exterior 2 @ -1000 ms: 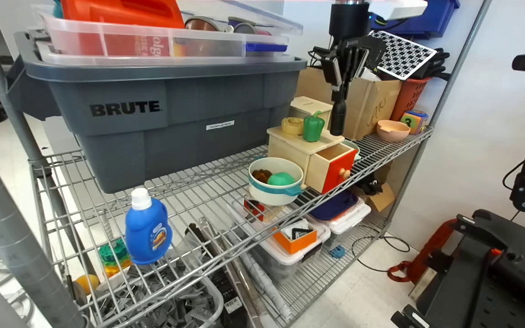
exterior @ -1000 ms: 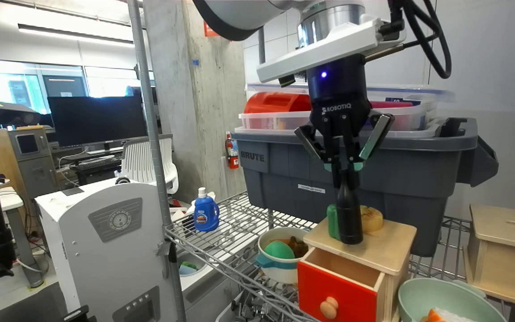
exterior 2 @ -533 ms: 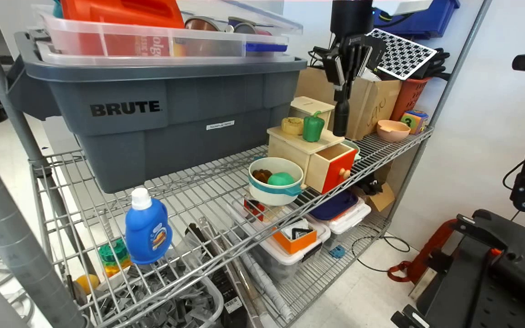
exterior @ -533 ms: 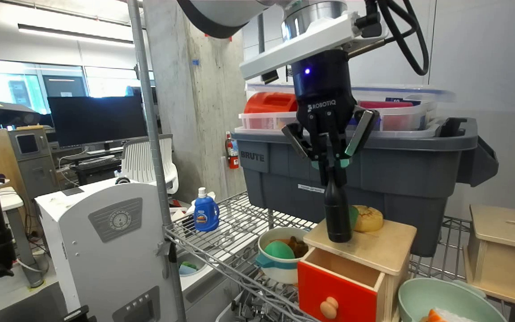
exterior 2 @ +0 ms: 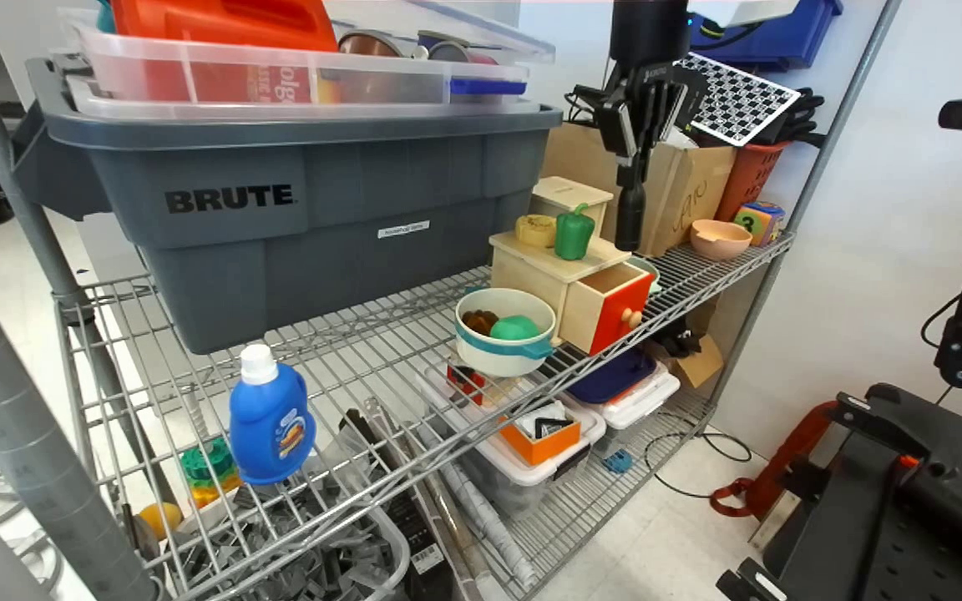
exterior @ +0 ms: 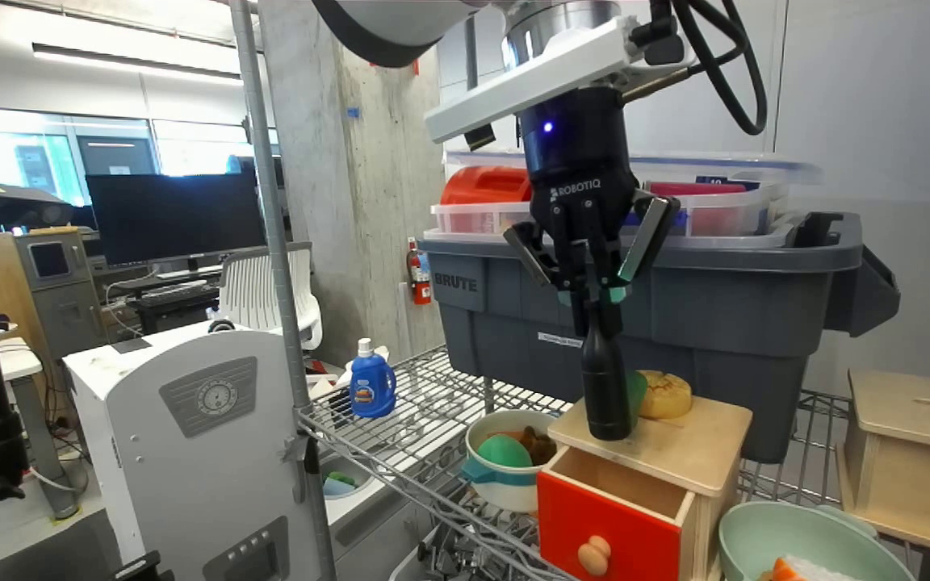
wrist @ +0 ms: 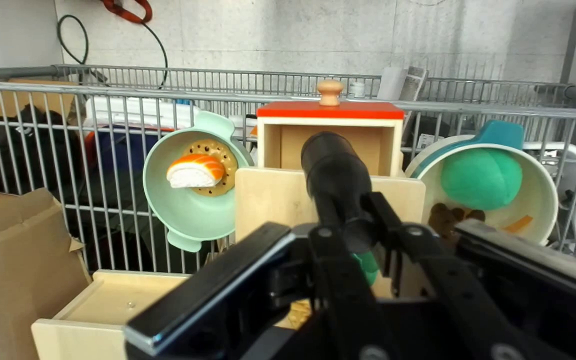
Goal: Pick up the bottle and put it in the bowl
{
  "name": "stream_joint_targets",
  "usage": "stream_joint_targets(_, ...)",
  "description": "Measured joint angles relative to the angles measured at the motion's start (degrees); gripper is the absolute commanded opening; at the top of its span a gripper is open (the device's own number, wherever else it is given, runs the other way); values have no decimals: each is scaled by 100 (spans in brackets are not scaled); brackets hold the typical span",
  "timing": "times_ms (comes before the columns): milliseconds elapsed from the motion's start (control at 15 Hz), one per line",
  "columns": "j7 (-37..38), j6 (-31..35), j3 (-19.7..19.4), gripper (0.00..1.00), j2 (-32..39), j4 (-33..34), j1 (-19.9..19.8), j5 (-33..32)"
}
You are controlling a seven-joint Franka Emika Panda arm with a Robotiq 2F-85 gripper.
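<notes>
Wrist view: jaws are pinching the bottle (wrist: 338, 172), bowl (wrist: 203, 216) is waiting off to the side

So the gripper (exterior: 596, 317) is clamping tight on the bottle's neck, one finger on each side, no spare gap showing. The bottle is hanging base-down, leaning a touch. The grip isn't changing, so I'm calling the pick part done.

What is changing is position: the bottle is sliding toward the front of the wooden cabinet (exterior: 691, 444), and in an exterior view the pepper (exterior: 638, 391) hiding behind it is now peeking out on the opposite side from a second ago. The base is ending up around the cabinet's front edge, near the pulled-out drawer (exterior: 618, 520); can't tell if there's air under it.

Further out, the bowl is sitting beside the cabinet with a cookie (wrist: 230, 165) and an orange-and-white sushi piece (wrist: 196, 171) lying in it. That slide is going mostly frontward, so imo a carry across is still needing to happen. Only the neck is getting gripped, so I'm worrying about the body swinging into the rim.
</notes>
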Motion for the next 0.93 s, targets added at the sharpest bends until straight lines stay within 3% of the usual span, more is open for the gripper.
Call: stream_joint_targets(933, 44, 0, -57, 5, -97, 0, -115, -7)
